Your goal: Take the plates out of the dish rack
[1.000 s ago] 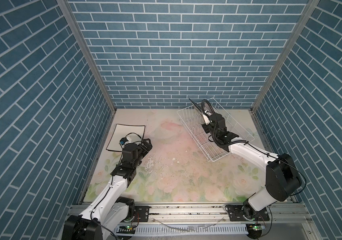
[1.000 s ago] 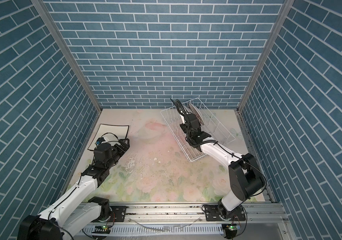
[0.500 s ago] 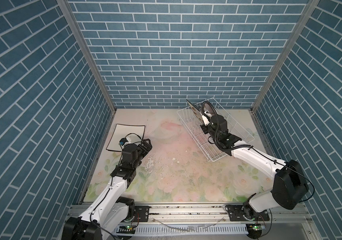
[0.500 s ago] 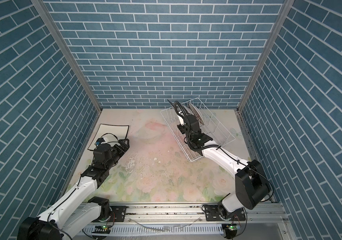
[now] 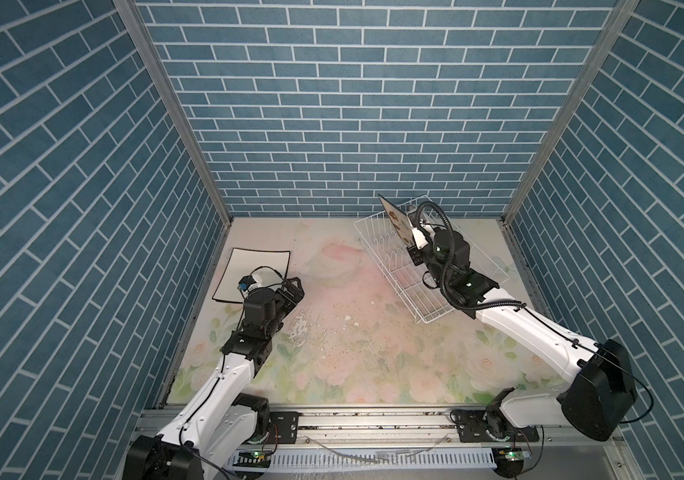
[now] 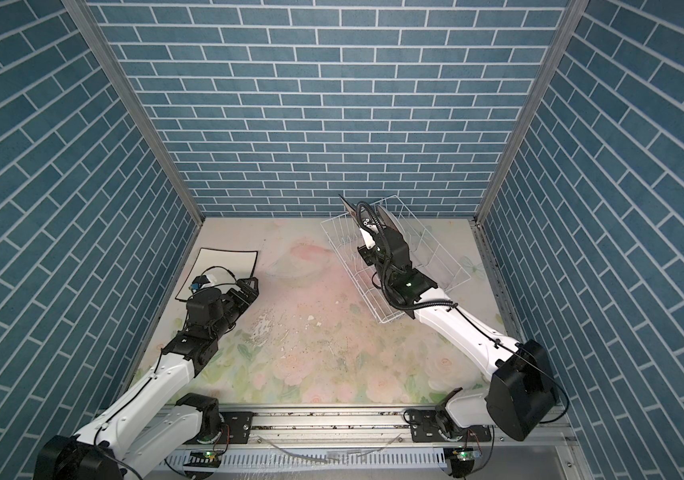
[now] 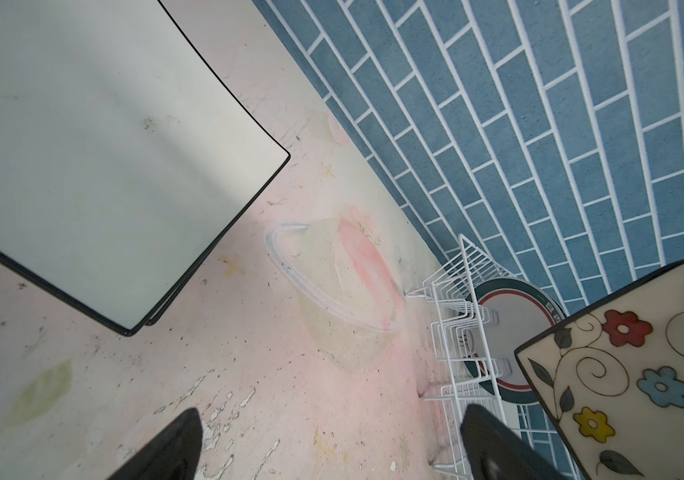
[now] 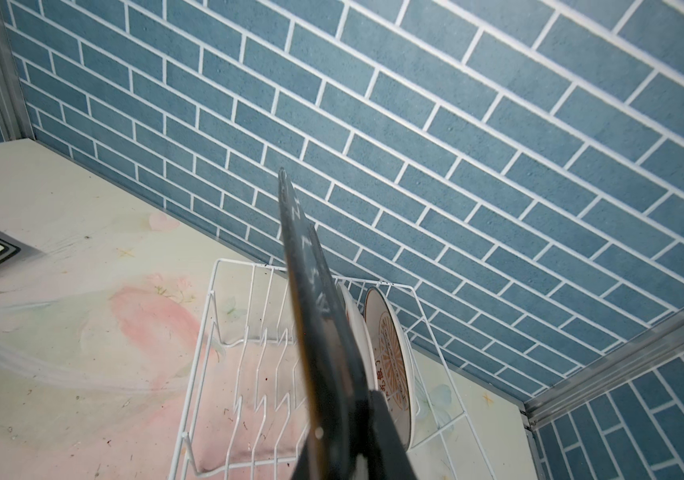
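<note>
white wire rack (image 5: pixel 399 279) sits at the far right corner of the table (image 5: pixel 352 353), skewed to its edges. my right gripper (image 5: pixel 413 238) is clamped tight on the flowered plate (image 5: pixel 397 221), gripping it by the near edge. the plate stands on edge, tilted, raised over the rack's far end. in the right wrist view it shows edge-on as a dark blade, and i cannot tell whether its lower edge is clear of the prongs. just behind it two round plates (image 8: pixel 390 353) stand upright between prongs at the rack's far end, one face showing an orange sunburst. near the far left corner of the table a plain white plate (image 5: pixel 248 266) with a black rim lies flat, and the left wrist view shows a second rim just under it. my left gripper (image 5: pixel 293 286) hangs just beside that plate's near right corner, low over the table, spread wide with nothing between the jaws.
</note>
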